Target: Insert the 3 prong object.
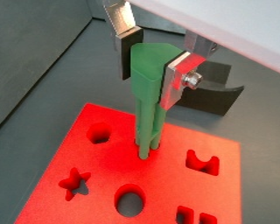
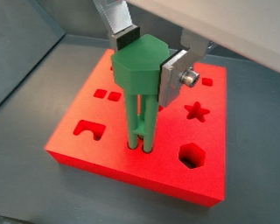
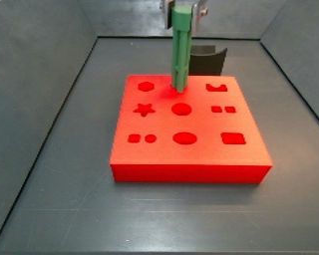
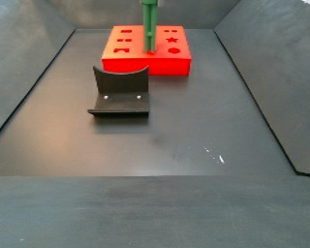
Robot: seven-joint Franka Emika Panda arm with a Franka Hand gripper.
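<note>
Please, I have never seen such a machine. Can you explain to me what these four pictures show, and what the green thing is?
It is one robot arm with a two-finger pincer. Two pictures come from cameras on the arm's wrist, looking down past the pincer. Two come from cameras fixed beside the dark table.

The pincer, above the red block, is shut on the 3 prong object, a long green peg of thin rods, held upright. Its lower end is at a hole in the red block, which has several holes of different shapes, such as a star and circles. I cannot tell how deep it sits.

A dark grey curved block lies apart on the table.
</note>
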